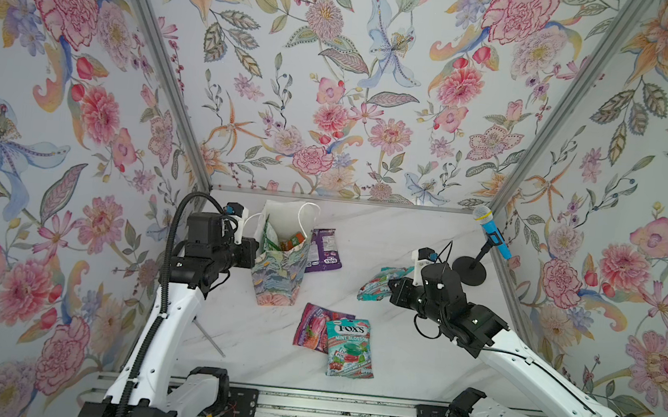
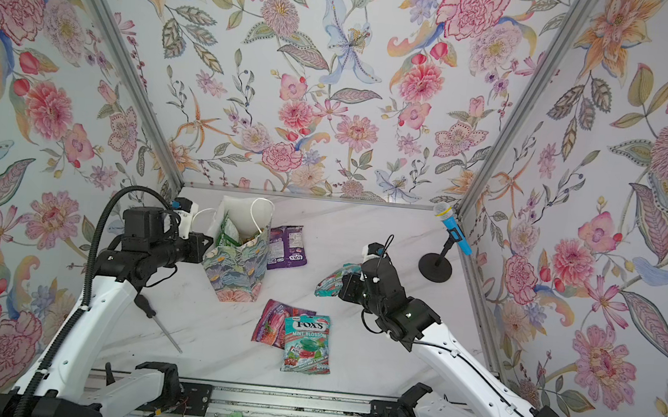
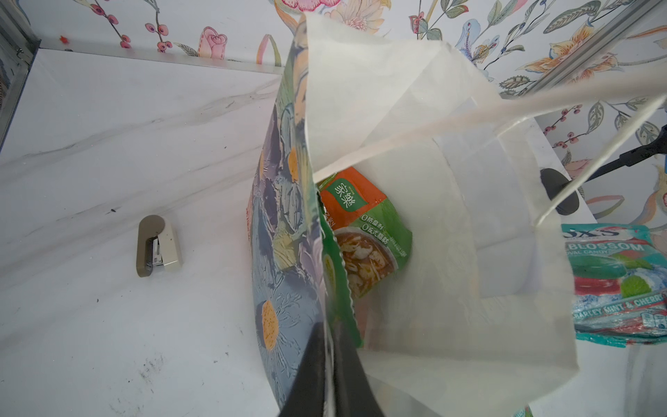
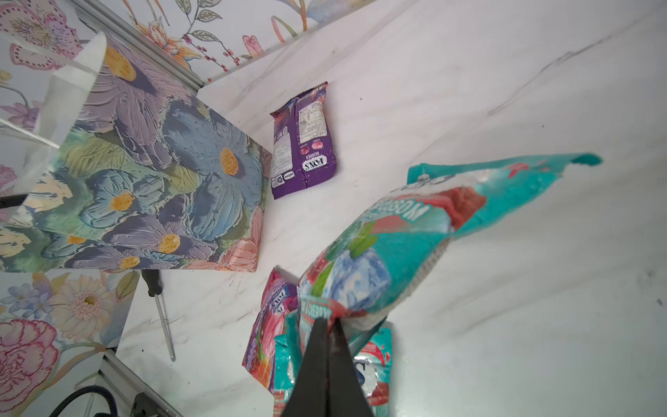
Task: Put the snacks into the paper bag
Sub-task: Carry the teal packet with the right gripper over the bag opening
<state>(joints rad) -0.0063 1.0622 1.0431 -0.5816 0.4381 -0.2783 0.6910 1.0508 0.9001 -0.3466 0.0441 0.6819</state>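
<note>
Pouch (image 4: 397, 234) hangs pinched in your right tool (image 4: 330, 321); your left tool (image 3: 330, 325) clamps the bag (image 3: 361, 72) by its rim. Lift it well above the mouth, centre it, then let go.

A paper bag (image 1: 278, 271) is stood upright on the white marbled tabletop (image 1: 394, 349), with a purple pouch (image 1: 324, 252) laid just beside it. Nearby, a teal pouch (image 1: 350, 347) is laid partly over a pink pouch (image 1: 310, 328). A screwdriver (image 2: 158, 324), a stapler (image 3: 158, 246) and a microphone stand (image 1: 469, 270) are also there.

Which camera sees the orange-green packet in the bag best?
Left wrist: it looks into the painted paper bag at the orange-and-green packet. Both top views catch a sliver; right wrist shows only the bag's outside.
</note>
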